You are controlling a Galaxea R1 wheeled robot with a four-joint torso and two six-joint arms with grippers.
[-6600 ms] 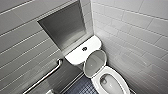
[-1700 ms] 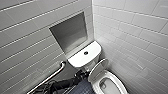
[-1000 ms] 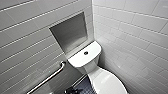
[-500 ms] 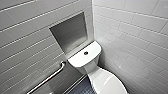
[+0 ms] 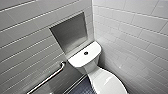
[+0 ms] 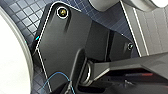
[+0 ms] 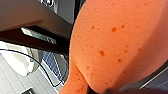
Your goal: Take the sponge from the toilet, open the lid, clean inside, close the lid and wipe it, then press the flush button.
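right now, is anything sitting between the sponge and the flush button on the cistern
Nothing visible does. The flush button sits uncovered on the cistern top, with nothing lying on it, and the lid below is shut. The sponge shows close up in the right wrist view.

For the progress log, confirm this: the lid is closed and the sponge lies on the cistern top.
Not quite. The sponge is not on the cistern top; the right wrist view shows it up at that arm. The lid is closed.

Wall niche (image 5: 71, 31), grab bar (image 5: 47, 79), dark floor (image 5: 83, 88)
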